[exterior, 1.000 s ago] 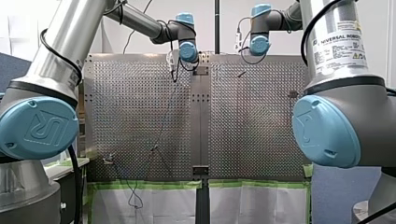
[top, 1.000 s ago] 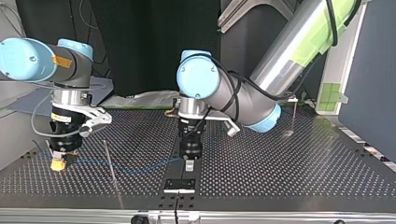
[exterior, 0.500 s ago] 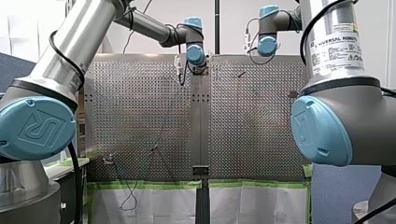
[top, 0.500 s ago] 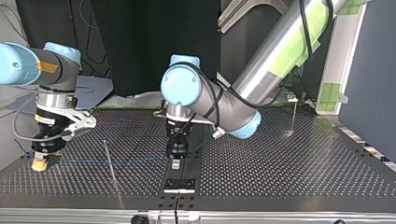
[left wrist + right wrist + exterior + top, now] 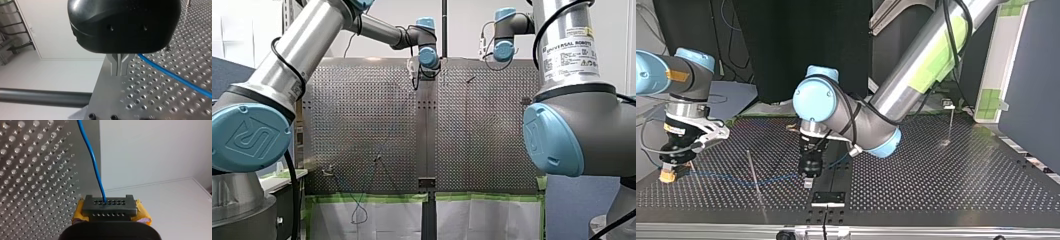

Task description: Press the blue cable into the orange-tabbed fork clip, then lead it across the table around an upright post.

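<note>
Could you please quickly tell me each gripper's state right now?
Left gripper: closed; whether it grips the blue cable cannot be told.
Right gripper: closed on the blue cable.

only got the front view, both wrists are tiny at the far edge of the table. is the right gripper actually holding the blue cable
observer: yes. In the right wrist view the blue cable runs straight into the tip of the right gripper, clamped between its yellow pads.
operator: ok where does it run from there, is it at the post yet
observer: In the top view it runs low over the table from that gripper, crosses the thin upright post and reaches the left gripper. I can't tell which side of the post it passes.
</note>
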